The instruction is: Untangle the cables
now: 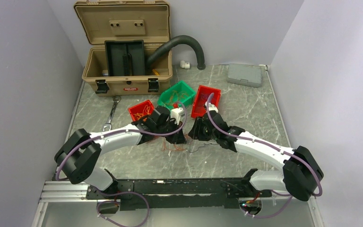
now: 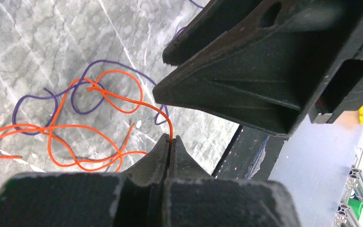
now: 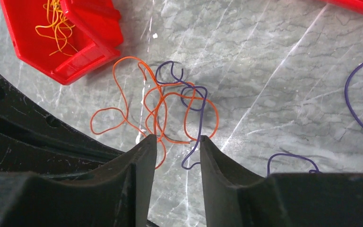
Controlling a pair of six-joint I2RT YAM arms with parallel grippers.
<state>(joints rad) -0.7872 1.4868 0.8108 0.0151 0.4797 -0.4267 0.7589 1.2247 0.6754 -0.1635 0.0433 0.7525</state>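
On the desk, just in front of both wrists and between the 2 arms, the cables lie as a small loose tangle. It is made of thin orange and dark purple strands, which cross and loop over each other flat on the marble surface.

The left fingers are pressed fully together, and 1 orange strand is pinched at their tips. From there it rises in a curve and runs back down into the tangle. The right fingers stand apart with a clear gap and hold nothing. Their tips are at the near edge of the tangle. An orange strand runs across the gap, and a purple end hangs down into it. I cannot tell if the tips touch the desk.

Some separate purple strands lie alone on the desk, apart from the tangle on its right in the right wrist view. A red bin with thin yellow strands inside stands near the tangle. Behind the wrists there are 2 red bins and a green bin. Farther back stands an open tan toolbox with a black hose bending out of it, and a wrench lies on the left side.
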